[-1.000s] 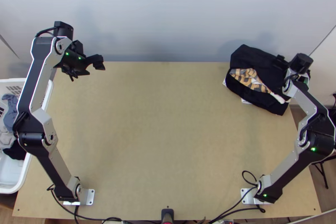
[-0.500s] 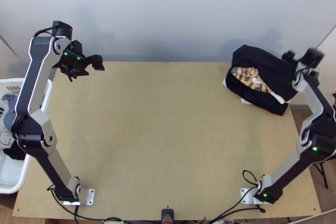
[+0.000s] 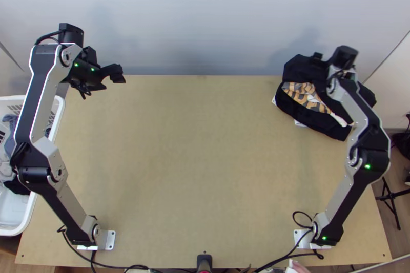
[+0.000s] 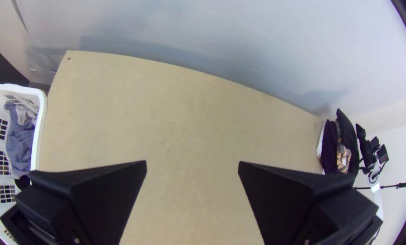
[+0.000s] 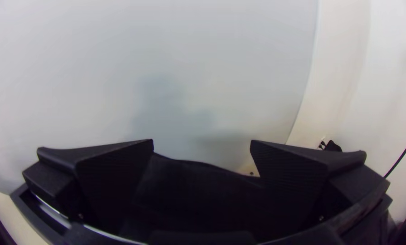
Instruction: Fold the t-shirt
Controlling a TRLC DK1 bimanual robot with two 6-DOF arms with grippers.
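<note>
My left gripper [image 3: 105,86] stands open over the table's back left part; in the left wrist view, the left gripper [image 4: 192,166] has bare table between its wide-apart fingers. My right gripper [image 3: 342,59] is above the back of a bunched cloth pile at the back right. This pile is mostly black cloth [image 3: 318,119] with a patterned orange-and-grey piece [image 3: 306,97] showing in a fold. I cannot tell which piece is the t-shirt. In the right wrist view, the right gripper [image 5: 202,146] is open, with black cloth [image 5: 189,186] visible beyond and between its fingers.
A white basket [image 3: 57,114] holding blue-grey, pale and black clothes stands at the table's left side. Bare wood [image 3: 205,160] stretches across the middle. A wall [image 3: 205,22] rises behind the back edge. Part of a hand [image 3: 299,268] shows at the near edge, beside cables.
The right arm first swung right, then back left and toward the back, over the pile. My left arm shifted slightly left. The hand has appeared at the near edge.
</note>
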